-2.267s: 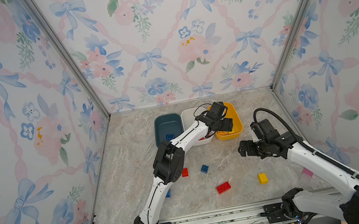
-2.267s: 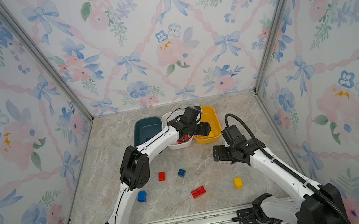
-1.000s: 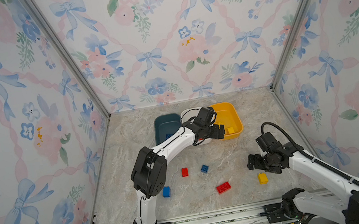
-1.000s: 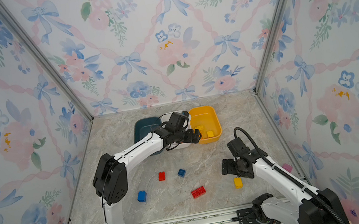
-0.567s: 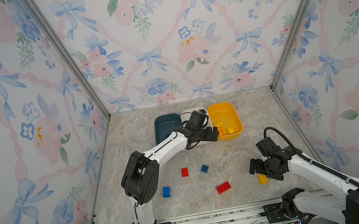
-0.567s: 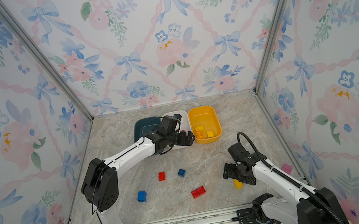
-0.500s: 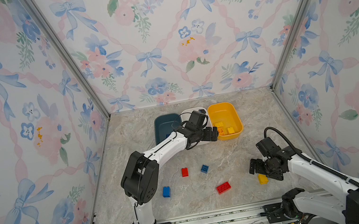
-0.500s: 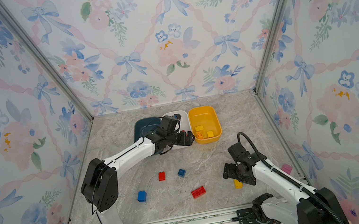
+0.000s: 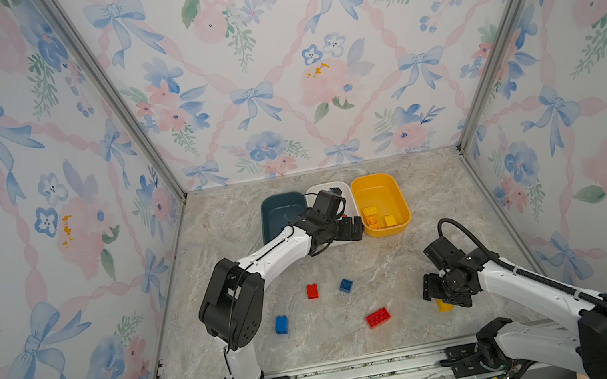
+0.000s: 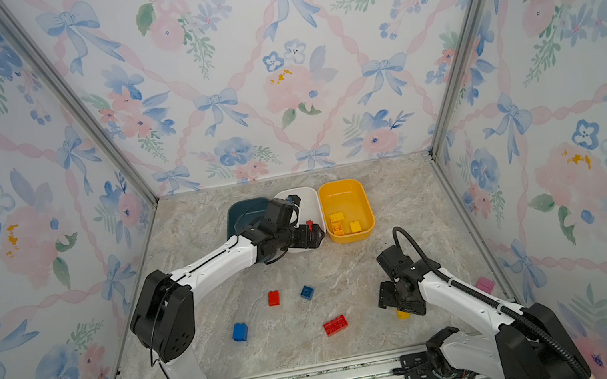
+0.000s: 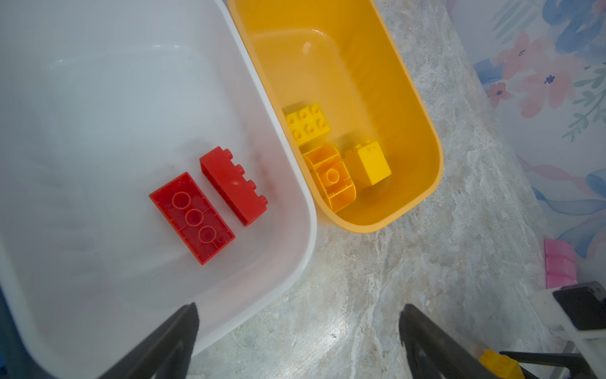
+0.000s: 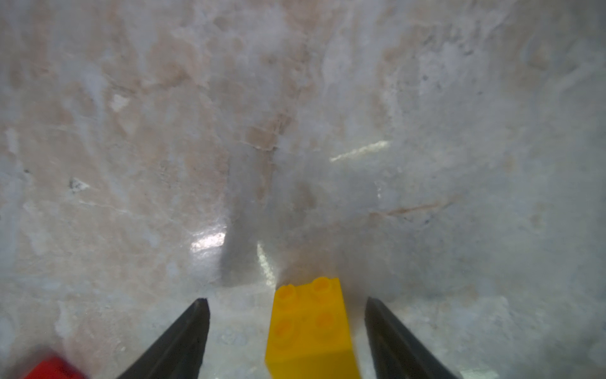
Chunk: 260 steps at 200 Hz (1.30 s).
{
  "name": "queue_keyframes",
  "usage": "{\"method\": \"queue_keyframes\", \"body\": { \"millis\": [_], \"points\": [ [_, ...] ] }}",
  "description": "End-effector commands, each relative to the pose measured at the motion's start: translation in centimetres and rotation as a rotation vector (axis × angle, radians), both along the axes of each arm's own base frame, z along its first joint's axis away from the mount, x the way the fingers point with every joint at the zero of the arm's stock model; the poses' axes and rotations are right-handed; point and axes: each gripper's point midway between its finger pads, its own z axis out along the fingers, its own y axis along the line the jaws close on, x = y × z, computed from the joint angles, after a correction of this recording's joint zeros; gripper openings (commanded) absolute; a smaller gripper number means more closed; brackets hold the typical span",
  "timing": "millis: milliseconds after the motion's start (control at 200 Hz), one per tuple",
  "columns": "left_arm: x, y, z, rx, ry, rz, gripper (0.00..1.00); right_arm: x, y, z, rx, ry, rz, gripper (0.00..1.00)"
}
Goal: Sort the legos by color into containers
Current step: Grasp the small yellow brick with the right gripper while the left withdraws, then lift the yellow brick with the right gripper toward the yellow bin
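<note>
Inside the right gripper (image 12: 285,300), jaws parted, stands a yellow lego (image 12: 310,328), seemingly untouched.

I had free table (image 12: 131,131) on both sides of the yellow brick (image 12: 310,328); only the red brick (image 9: 377,317) lay near it.

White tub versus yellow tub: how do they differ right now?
The white tub holds two red bricks; the yellow tub holds three yellow pieces. The white tub's bricks are both long ones; the yellow tub's pieces are mixed shapes, one rounded. Both tubs are rounded rectangles standing side by side.
</note>
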Motion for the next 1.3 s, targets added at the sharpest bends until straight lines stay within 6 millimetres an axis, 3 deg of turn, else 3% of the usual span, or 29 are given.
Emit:
{"method": "queue_keyframes", "body": {
  "millis": [0,890,1090,1295],
  "points": [
    [-0.2,0.7,1.4,-0.035,-0.015,0.02,0.97,0.1,-0.2,-0.1,-0.042,0.001,0.018,0.74],
    [-1.4,5.3,1.2,-0.032,-0.021,0.102,0.98,1.6,1.9,0.0,-0.066,0.018,0.101,0.31],
    [-1.5,5.9,1.3,-0.035,-0.024,0.113,0.98,2.1,2.3,1.1,-0.06,0.0,0.106,0.27],
    [-1.6,6.4,1.3,-0.034,-0.025,0.121,0.98,4.0,3.0,3.3,-0.053,-0.058,0.115,0.27]
  ]
}}
